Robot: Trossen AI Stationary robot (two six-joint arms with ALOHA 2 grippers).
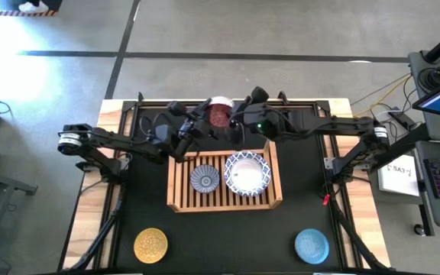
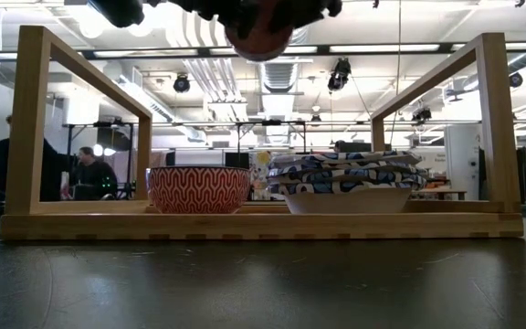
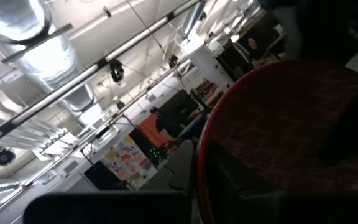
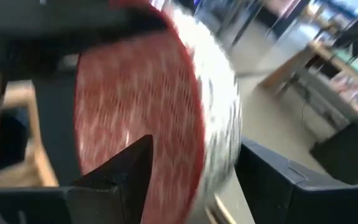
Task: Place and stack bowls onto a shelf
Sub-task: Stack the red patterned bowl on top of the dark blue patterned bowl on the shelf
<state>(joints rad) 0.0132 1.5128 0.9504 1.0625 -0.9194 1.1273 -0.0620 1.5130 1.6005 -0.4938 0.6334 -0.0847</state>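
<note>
A red bowl (image 1: 220, 115) is held in the air behind the wooden shelf (image 1: 179, 183), between both arms. My right gripper (image 1: 237, 124) is open around its rim, which shows tilted between the fingers in the right wrist view (image 4: 142, 106). My left gripper (image 1: 196, 127) is at the bowl's other side, and the bowl fills the right part of the left wrist view (image 3: 284, 137). In the shelf sit a grey-blue bowl (image 1: 205, 179) and a stack of white blue-rimmed bowls (image 1: 247, 173). A yellow bowl (image 1: 151, 244) and a light blue bowl (image 1: 312, 246) lie near the table's front.
In the low view the shelf's frame (image 2: 30, 119) spans the picture, with the held bowl (image 2: 261, 37) high above it. The black mat (image 1: 228, 237) lies between the front bowls. People sit in the room behind (image 2: 89, 169).
</note>
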